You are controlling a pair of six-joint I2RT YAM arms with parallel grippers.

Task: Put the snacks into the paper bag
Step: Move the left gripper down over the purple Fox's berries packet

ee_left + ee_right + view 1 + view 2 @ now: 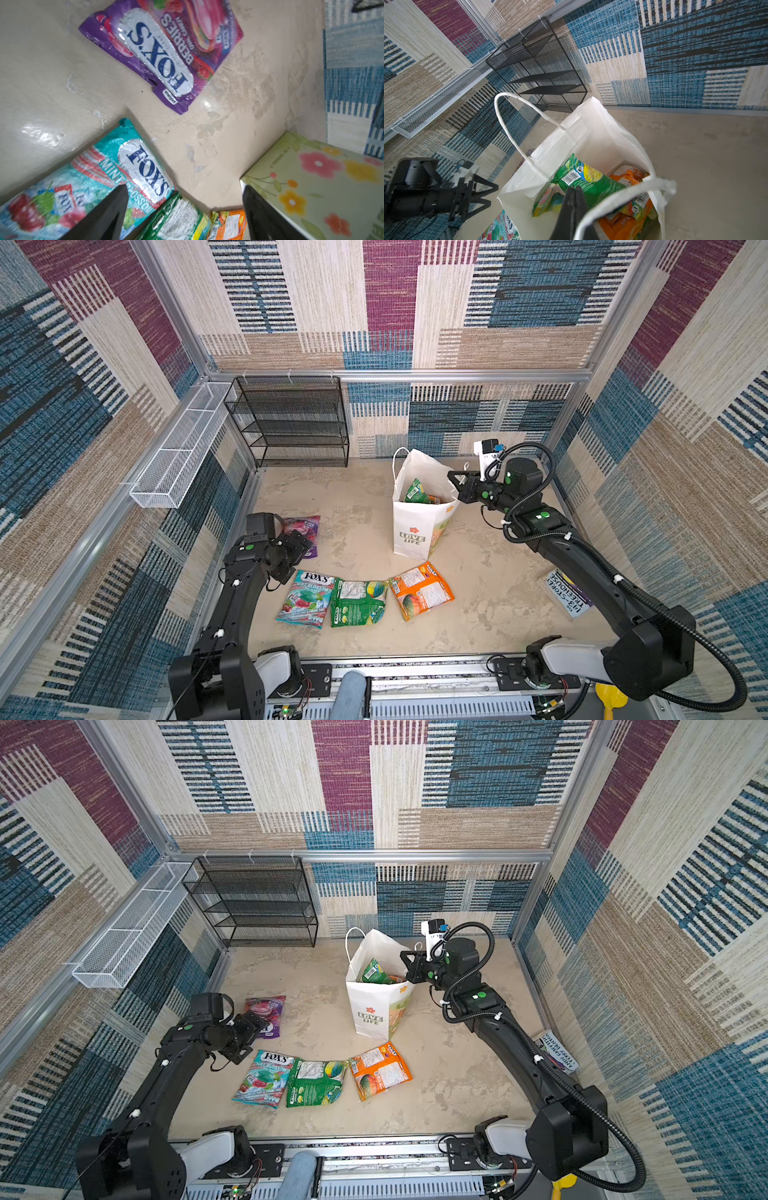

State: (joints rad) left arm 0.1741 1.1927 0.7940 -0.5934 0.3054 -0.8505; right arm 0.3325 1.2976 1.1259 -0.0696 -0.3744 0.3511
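The white paper bag point(409, 531) point(581, 135) stands open at mid-floor, with green point(583, 180) and orange snacks point(627, 176) inside. On the floor lie a purple packet point(306, 526) point(166, 47), a teal packet point(306, 598) point(87, 176), a green packet point(359, 602) and an orange packet point(422, 590). My left gripper point(300, 545) point(185, 216) hangs open over the floor between the purple and teal packets, holding nothing. My right gripper point(453, 477) point(574, 199) is shut at the bag's right rim, with the near handle loop point(633, 191) lying across it.
A blue-and-white magazine point(567, 593) lies by the right wall under my right arm. A black mesh shelf point(291, 423) stands at the back left, and a white wire basket point(183, 452) hangs on the left wall.
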